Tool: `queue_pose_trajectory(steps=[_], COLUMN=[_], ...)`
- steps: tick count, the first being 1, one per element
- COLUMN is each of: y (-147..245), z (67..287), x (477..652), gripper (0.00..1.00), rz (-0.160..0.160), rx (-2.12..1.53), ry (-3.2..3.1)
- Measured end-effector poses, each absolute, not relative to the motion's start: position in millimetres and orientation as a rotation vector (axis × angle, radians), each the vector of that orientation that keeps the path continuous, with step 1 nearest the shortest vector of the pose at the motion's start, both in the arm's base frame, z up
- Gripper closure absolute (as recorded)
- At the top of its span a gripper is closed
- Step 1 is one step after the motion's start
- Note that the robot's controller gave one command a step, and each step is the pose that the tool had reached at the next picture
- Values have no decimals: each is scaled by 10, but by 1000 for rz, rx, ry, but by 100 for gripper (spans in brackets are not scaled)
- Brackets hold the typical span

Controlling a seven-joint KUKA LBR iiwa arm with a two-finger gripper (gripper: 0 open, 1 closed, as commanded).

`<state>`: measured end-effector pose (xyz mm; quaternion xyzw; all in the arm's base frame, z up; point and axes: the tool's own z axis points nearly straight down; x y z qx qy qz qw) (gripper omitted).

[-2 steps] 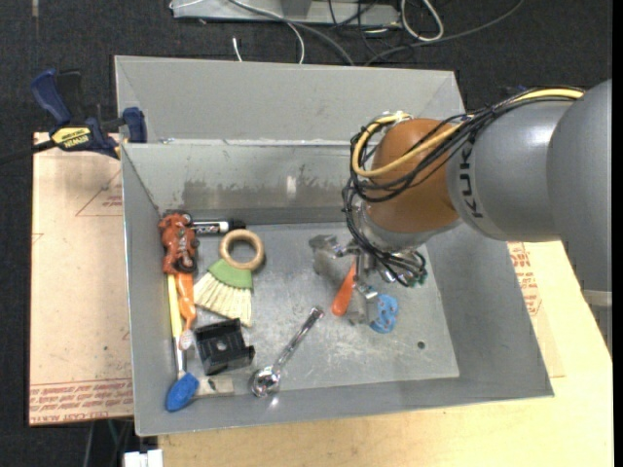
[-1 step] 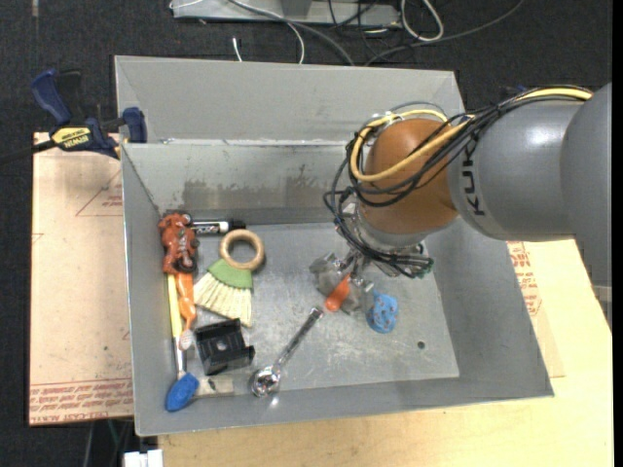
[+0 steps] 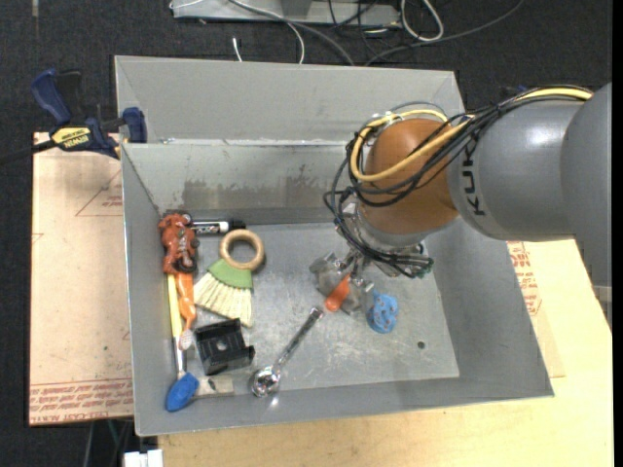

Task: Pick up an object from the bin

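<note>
A grey metal bin [image 3: 253, 178] is shown from above, with a large grey robot arm reaching in from the right. The two-finger gripper [image 3: 341, 282] is lowered to the bin floor, right of centre, beneath a rounded orange wrist cover. A small orange piece [image 3: 336, 301] lies directly at its tip and is judged to be the thing being picked. Whether the gripper is spread wide, drawn narrow or closed on that piece cannot be told, because the wrist hides much of it.

For this step to be done well, the small orange piece should be centred in the grasp and gripped firmly before any lift is begun. The lumpy blue object [image 3: 383, 312], just beside it on the right, should be kept out of the grasp. So should the handle end of the long metal spoon [image 3: 290, 348], near it on the lower left. A straight upward lift is advised, so that neither neighbour is dragged.

The following are counted:
- one small orange piece
- one lumpy blue object
- one long metal spoon
- one pale wooden ring [image 3: 241, 249]
- one straw hand brush with a green top [image 3: 226, 295]
- one black boxy block [image 3: 219, 346]
- one orange-red toy figure [image 3: 177, 241]
- one black marker pen [image 3: 216, 227]

Along the left wall, one thin yellow stick [image 3: 174, 305] and one rounded blue piece [image 3: 181, 394] are also counted, though these are possibly parts of a single tool.
</note>
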<state>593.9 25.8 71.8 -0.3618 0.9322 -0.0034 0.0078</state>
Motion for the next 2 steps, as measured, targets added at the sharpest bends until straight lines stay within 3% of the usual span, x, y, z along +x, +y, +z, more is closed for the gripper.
queue_pose_trajectory(steps=[1,2], y=[264,269], z=[804,1139], x=[5933,5908], gripper=[100,100], rz=[-8,-3], rx=[-1130,-1130], ry=[2915,2923])
